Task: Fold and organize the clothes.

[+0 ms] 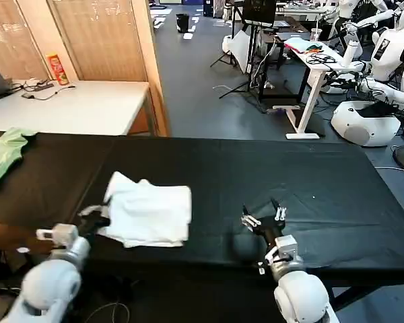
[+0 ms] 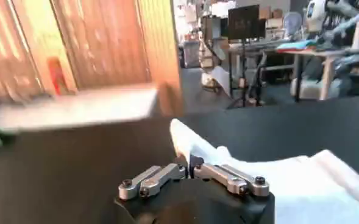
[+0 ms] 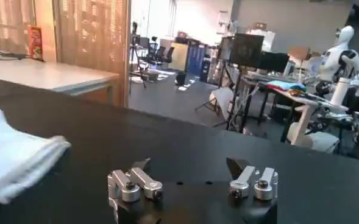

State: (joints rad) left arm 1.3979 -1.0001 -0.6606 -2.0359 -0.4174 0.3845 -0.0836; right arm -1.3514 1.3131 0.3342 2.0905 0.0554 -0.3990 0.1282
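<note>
The clothes, a white T-shirt [image 1: 150, 212], lie folded into a rough rectangle on the black table [image 1: 310, 188], left of centre and near the front edge. No print shows on the side facing up. My left gripper [image 1: 101, 219] is at the shirt's left edge, shut on a pinch of the white cloth [image 2: 277, 182]; in the left wrist view the left gripper [image 2: 188, 165] has its jaws together on the fabric. My right gripper [image 1: 262, 214] rests low over bare table to the right of the shirt, open and holding nothing. In the right wrist view the right gripper [image 3: 190, 165] points along the table, with the shirt [image 3: 14, 159] off to one side.
A light green garment [image 1: 3, 151] lies at the table's far left edge. Behind it stands a white side table [image 1: 87, 108] with a red can [image 1: 56, 68]. Beyond the table's right end are desks and other white robots [image 1: 374, 101].
</note>
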